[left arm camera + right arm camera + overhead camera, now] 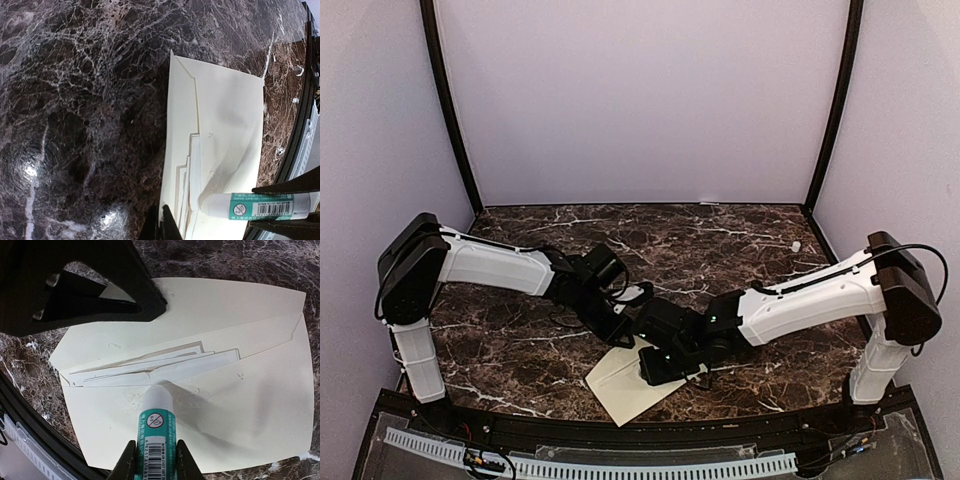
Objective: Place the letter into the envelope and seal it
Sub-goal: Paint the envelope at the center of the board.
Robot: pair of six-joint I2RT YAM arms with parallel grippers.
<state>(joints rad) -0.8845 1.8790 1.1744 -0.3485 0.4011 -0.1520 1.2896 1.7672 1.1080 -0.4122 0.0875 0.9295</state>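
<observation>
**Glue stick tip at the envelope mouth, left tips down on the flap**

My right gripper (156, 462) was clamped on the glue stick (156, 427), one finger on each side of the barrel. The label was a teal band with a crossed-out circle reading "0-3". Below it was fine black print on white, too small to read. The left wrist view showed the same band, and the text there was no more legible.

The stick's white tip touched the envelope (235, 410) right at its mouth, against the exposed edge of the letter (195, 362).

The envelope was cream, flap open, and lay flat by the near edge of the table (740, 230), roughly mid-width and between my two arms. The letter sat partway in the pocket, with a strip of white folded layers showing at the mouth.

My left gripper (162, 222) had its fingers pressed together with nothing between them. Its tips were down on the open flap, just beside the letter and close to the right gripper.
</observation>
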